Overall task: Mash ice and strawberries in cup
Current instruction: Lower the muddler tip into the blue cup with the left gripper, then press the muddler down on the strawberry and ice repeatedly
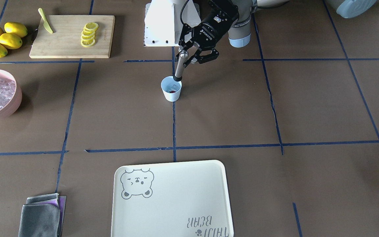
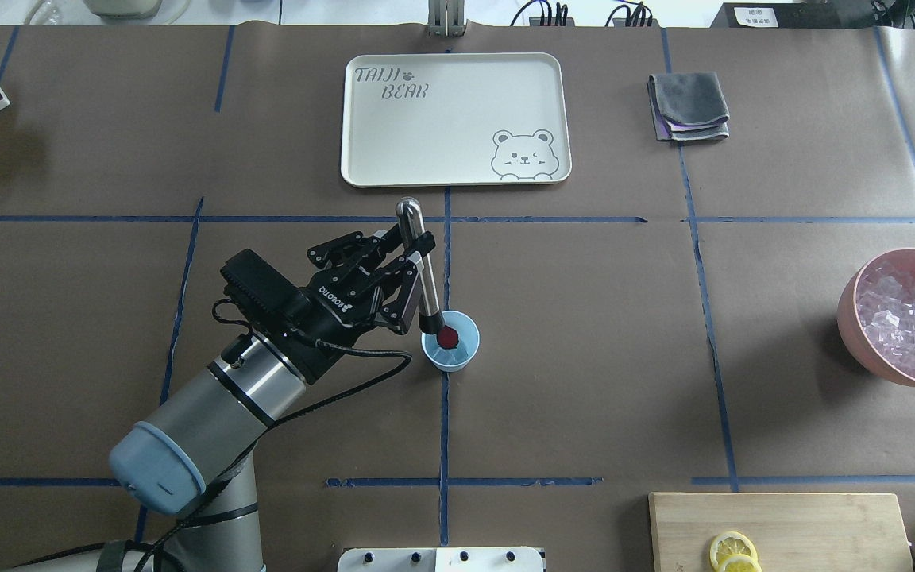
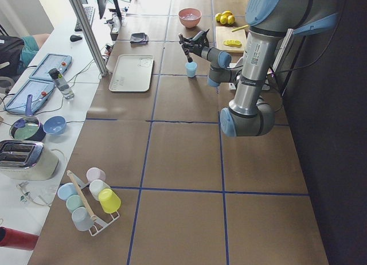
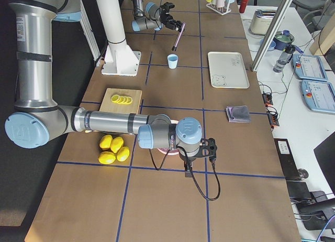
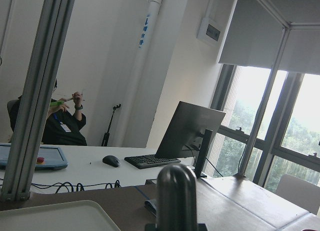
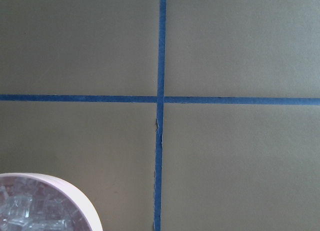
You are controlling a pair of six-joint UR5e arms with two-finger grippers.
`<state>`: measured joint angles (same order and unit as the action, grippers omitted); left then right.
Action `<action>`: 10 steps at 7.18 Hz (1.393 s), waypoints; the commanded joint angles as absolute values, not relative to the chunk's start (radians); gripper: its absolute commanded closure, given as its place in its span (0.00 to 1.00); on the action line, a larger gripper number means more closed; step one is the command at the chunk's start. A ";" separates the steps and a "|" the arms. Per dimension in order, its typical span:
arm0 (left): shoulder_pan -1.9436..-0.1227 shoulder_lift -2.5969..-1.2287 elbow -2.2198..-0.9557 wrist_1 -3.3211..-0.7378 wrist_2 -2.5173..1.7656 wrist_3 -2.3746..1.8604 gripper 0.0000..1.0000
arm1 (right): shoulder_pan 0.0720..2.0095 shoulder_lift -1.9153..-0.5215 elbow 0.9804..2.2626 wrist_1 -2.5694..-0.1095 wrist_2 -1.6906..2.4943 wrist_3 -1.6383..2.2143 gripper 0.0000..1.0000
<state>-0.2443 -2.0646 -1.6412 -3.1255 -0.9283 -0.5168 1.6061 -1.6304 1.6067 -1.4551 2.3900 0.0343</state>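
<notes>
The cup (image 2: 452, 355), white outside and pale blue inside, stands near the table's middle on a blue tape line. A red strawberry (image 2: 447, 338) lies inside it; ice in the cup is hard to make out. My left gripper (image 2: 418, 258) is shut on a metal muddler (image 2: 423, 274), which slants down with its black tip just above the cup. The front view shows the same cup (image 1: 171, 89), muddler (image 1: 179, 68) and left gripper (image 1: 187, 59). My right gripper (image 4: 201, 149) hangs over the table beside the pink bowl; it is open.
A pink bowl (image 2: 851, 314) of ice cubes sits at the right edge. The bear tray (image 2: 457, 119) and a grey cloth (image 2: 688, 107) lie at the far side. A cutting board (image 1: 71, 39) holds lemon slices and a knife, with whole lemons (image 1: 2, 39) beside it.
</notes>
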 commanded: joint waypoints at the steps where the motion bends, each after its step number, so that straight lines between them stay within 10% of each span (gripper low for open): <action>1: -0.242 -2.111 -1.588 -3.134 -0.927 -0.517 1.00 | 1.606 -1.631 1.606 -1.456 2.388 0.035 0.01; 10: -0.215 -2.131 -1.496 -3.201 -0.922 -0.525 1.00 | 1.606 -1.632 1.603 -1.454 2.385 0.032 0.01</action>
